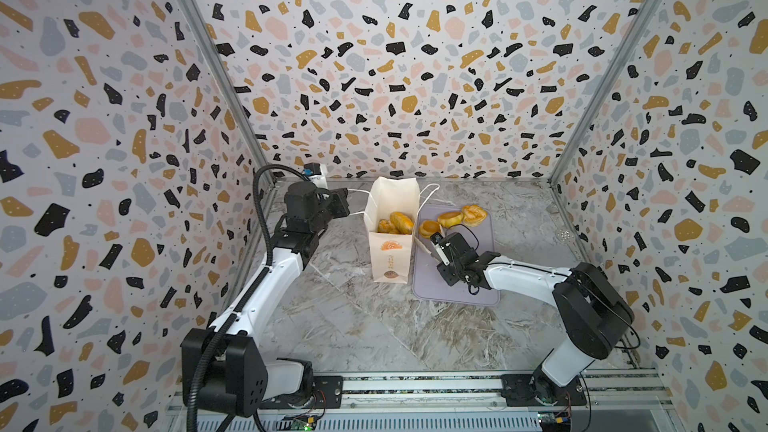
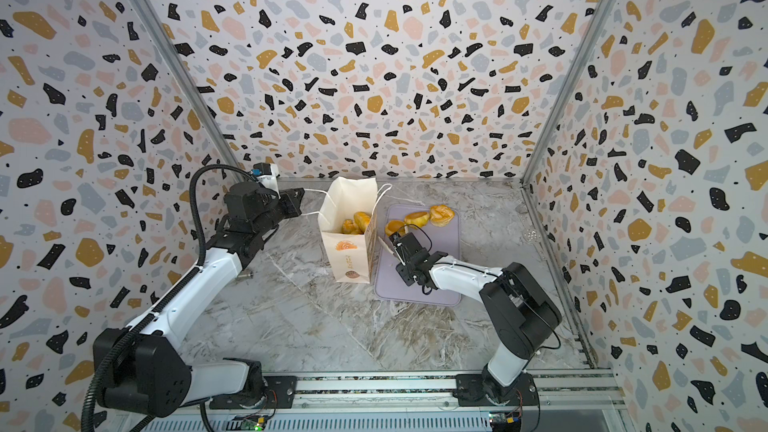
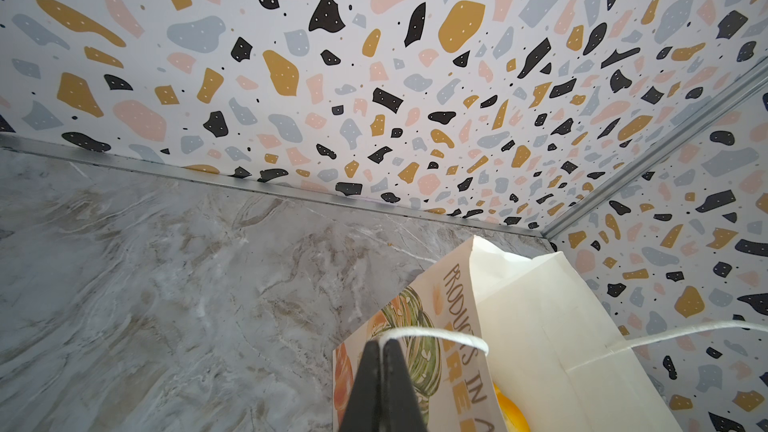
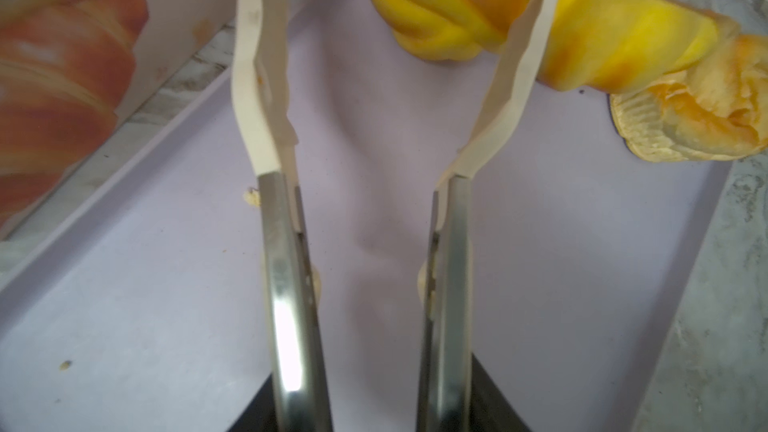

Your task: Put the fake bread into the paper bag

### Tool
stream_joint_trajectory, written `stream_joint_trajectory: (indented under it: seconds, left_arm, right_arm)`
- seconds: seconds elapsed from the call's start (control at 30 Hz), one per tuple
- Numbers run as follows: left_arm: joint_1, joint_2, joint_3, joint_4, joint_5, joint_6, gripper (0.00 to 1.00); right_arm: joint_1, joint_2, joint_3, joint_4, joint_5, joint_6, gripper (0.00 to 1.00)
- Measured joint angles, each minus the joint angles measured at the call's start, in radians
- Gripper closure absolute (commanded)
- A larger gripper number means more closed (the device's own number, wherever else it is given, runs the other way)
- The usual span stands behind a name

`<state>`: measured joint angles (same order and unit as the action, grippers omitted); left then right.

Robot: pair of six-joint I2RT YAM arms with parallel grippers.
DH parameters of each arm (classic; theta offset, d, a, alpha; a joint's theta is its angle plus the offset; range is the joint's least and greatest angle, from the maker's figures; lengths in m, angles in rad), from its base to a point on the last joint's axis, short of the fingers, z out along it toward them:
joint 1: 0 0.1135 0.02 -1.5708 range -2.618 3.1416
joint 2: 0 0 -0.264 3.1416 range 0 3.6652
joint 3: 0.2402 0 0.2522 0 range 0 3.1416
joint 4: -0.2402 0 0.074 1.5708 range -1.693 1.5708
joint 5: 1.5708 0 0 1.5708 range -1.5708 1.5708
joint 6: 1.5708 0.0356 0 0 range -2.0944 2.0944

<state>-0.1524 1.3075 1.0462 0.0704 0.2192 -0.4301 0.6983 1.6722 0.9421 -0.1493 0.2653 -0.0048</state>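
Flat lilac rectangular tray (image 1: 457, 292) lies R of mid-counter, toward the far edge. Over its near half is the R gripper (image 1: 451, 257): jaws clamp metal tongs w/ cream-white tips (image 4: 282, 263). Tong tips are spread, nothing btwn them, pointing at a striped golden roll (image 4: 440, 6) just ahead. Whether a tip touches the next roll along, can't tell. Tall cream-white paper bag (image 1: 388, 259) stands upright just L of the tray, mouth open, w/ at least two glossy golden-brown toy breads (image 1: 401, 222) inside. Three more breads (image 1: 451, 219) sit on the tray's far end. Nr the far-L corner is the L gripper (image 3: 380, 347): jaws pressed together, pinching the bag's white string handle (image 3: 436, 334), string taut.
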Motion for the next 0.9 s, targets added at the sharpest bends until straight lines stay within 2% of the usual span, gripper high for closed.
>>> stream_joint_trajectory:
  seconds: [0.5, 0.7, 0.9]
  left_arm:
    - [0.000, 0.000, 0.000, 0.000, 0.000, 0.000, 1.00]
    - [0.000, 0.000, 0.000, -0.001, 0.000, 0.000, 1.00]
    - [0.000, 0.000, 0.000, -0.001, 0.000, 0.000, 1.00]
  right_arm:
    - [-0.011, 0.091, 0.097, -0.023, 0.072, -0.045, 0.53]
    - [-0.011, 0.123, 0.097, -0.047, 0.093, -0.045, 0.63]
    - [-0.011, 0.126, 0.097, -0.053, 0.095, -0.041, 0.66]
